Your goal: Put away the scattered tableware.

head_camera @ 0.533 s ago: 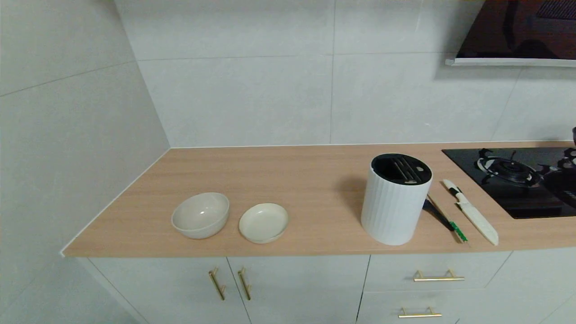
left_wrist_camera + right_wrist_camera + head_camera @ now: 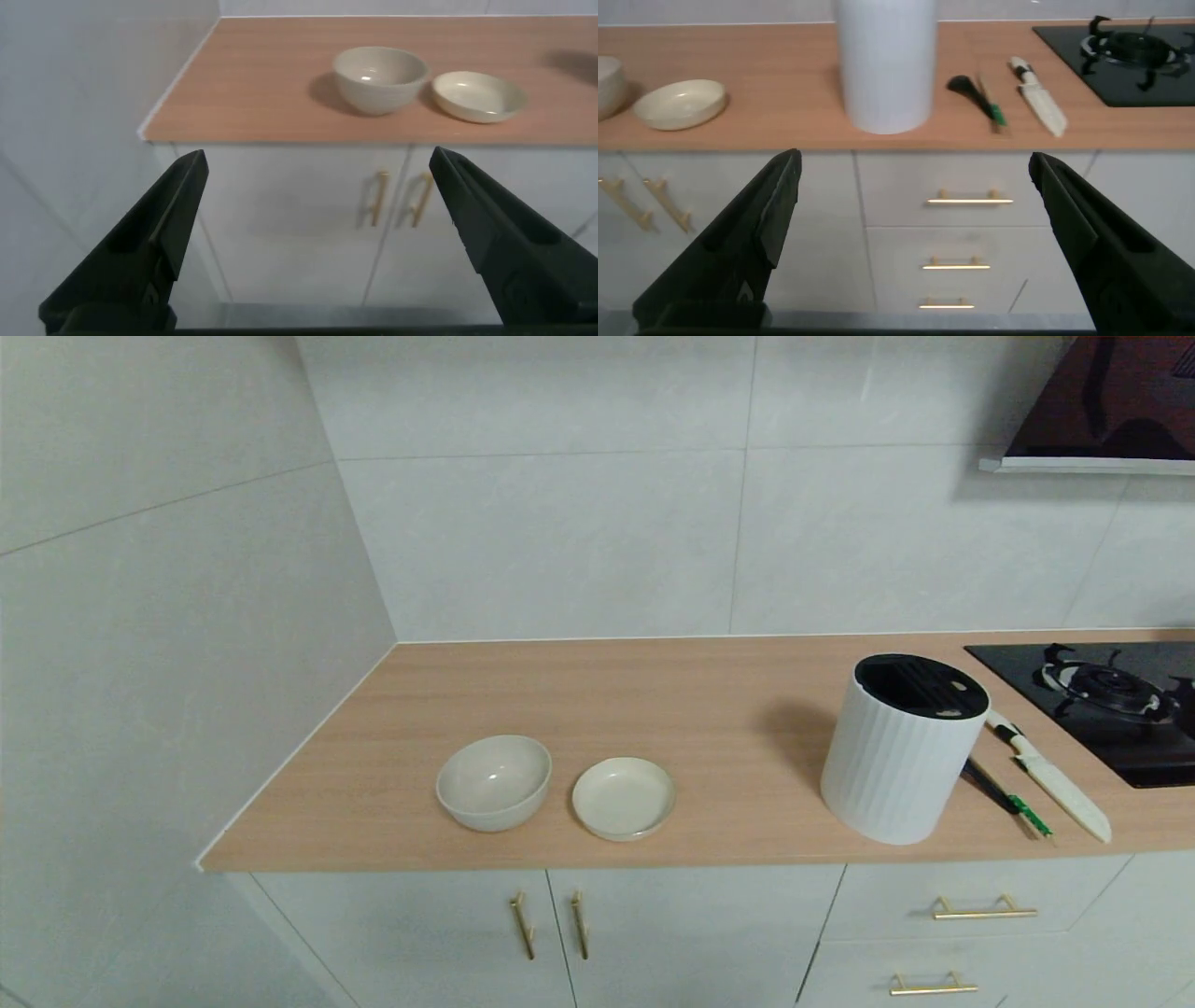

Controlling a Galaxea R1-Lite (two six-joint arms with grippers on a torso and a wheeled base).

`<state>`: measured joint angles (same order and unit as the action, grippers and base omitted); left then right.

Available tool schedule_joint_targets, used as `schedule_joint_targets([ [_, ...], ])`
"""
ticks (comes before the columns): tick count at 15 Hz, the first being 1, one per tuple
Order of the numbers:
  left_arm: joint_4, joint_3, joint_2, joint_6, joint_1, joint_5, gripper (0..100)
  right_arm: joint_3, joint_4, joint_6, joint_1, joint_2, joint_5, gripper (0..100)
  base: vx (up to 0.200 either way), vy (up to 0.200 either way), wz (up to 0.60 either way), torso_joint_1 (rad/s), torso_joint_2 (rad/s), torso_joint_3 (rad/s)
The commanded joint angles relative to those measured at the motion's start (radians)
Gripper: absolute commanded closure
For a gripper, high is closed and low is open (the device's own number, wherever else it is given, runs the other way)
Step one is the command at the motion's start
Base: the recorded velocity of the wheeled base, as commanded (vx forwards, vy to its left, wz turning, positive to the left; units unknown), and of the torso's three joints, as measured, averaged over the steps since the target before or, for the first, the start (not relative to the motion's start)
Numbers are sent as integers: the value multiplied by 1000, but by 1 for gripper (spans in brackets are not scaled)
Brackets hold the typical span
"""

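Note:
On the wooden counter (image 2: 653, 700) stand a deep cream bowl (image 2: 493, 782) and, just to its right, a shallow cream dish (image 2: 624, 797). Further right is a white ribbed utensil holder (image 2: 901, 751) with a black slotted top. Beside it lie a black-and-green utensil (image 2: 1006, 795) and a white-handled knife (image 2: 1050, 775). My left gripper (image 2: 318, 252) hangs open below counter height, facing the bowl (image 2: 378, 77) and dish (image 2: 479, 95). My right gripper (image 2: 915, 252) is open too, in front of the drawers, facing the holder (image 2: 885, 65), utensil (image 2: 980, 98) and knife (image 2: 1038, 93).
A black gas hob (image 2: 1111, 705) is set into the counter at the far right. Tiled walls close off the back and left side. Cabinet doors with brass handles (image 2: 551, 926) and drawers (image 2: 985, 907) lie under the counter edge.
The head camera has moved left, so the whole picture has slid right. None of the tableware on the counter has moved.

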<state>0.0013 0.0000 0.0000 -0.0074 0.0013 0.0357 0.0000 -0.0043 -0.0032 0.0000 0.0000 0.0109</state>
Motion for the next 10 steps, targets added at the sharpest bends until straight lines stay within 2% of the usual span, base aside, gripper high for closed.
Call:
schedule_joint_targets([
  [1,0,0,0,0,0,1,0,0,0,0,0,0,1,0,0,200,0,2,12,2],
  [7,-1,0,0,0,0,1,0,0,0,0,0,0,0,0,0,200,0,2,4,-2],
  [10,0,0,0,1,0,1,0,0,0,2,0,0,0,0,0,0,0,0,0,0],
])
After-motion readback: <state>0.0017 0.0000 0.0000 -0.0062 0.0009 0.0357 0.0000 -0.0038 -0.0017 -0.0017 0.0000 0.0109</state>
